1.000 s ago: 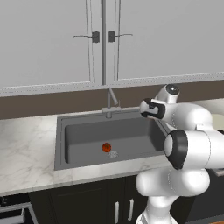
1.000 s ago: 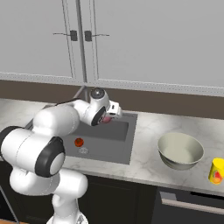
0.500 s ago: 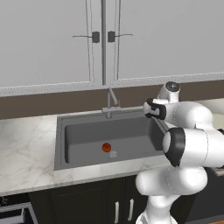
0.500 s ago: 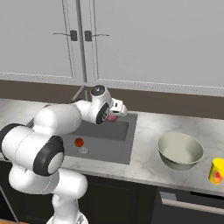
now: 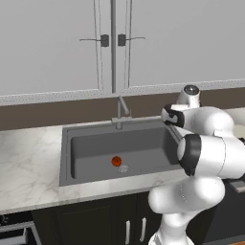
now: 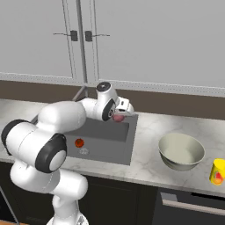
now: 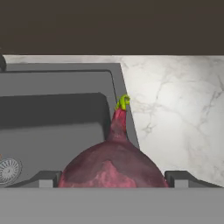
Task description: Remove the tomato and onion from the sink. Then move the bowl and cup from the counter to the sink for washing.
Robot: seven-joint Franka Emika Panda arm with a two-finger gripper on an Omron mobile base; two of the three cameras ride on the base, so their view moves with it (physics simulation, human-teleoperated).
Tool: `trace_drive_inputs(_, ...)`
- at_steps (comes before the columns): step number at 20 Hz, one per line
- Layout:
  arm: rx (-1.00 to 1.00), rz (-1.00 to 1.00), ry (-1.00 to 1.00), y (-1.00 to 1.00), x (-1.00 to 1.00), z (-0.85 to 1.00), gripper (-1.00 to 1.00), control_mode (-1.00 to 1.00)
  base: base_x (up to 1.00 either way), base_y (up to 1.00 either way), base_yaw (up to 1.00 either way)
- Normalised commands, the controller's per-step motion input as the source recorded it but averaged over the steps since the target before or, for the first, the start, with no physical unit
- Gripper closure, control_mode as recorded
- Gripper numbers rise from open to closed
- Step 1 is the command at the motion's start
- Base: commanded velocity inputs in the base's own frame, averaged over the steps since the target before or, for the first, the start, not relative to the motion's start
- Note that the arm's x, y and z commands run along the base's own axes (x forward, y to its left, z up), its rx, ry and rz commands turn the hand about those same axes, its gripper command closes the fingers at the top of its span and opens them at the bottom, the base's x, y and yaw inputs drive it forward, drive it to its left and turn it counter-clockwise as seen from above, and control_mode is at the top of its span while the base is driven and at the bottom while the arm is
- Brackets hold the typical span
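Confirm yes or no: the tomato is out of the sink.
No, the tomato lies on the floor of the sink, beside the drain.

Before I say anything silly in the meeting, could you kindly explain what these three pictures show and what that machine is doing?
It is a white robot arm on a base that can drive, in a computer-rendered kitchen. Two pictures come from cameras on the base, one behind the arm on each side. The third comes from a camera on the hand itself, looking along its two fingers.

The hand holds the onion, the dark red bulb with a green tip, between widely spread fingers. It is up near the right-hand edge of the sink, where the basin meets the counter.

The tomato lies on the sink floor beside the round drain. On the counter to the right stand the bowl and the yellow cup.
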Motion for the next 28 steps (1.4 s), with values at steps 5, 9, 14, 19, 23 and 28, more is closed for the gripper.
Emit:
trace_drive_inputs(5, 0.00, 0.00, 0.02, -0.36, 0.00, 0.00, 1.00, -1.00, 0.00, 0.00, 0.00)
trace_drive_inputs(9, 0.00, 0.00, 0.01, -0.36, 0.00, 0.00, 1.00, -1.00, 0.00, 0.00, 0.00)
trace_drive_inputs(14, -0.01, 0.00, 0.02, -0.38, 0.01, 0.00, 1.00, -1.00, 0.00, 0.00, 0.00)
trace_drive_inputs(19, 0.00, 0.00, 0.09, -0.38, 0.05, -0.01, 1.00, -1.00, 0.00, 0.00, 0.00)
trace_drive_inputs(23, 0.00, 0.00, 0.11, -0.34, 0.10, -0.05, 1.00, -1.00, 0.00, 0.00, 0.00)
trace_drive_inputs(28, 0.00, 0.00, 0.08, -0.29, 0.14, -0.06, 1.00, -1.00, 0.00, 0.00, 0.00)
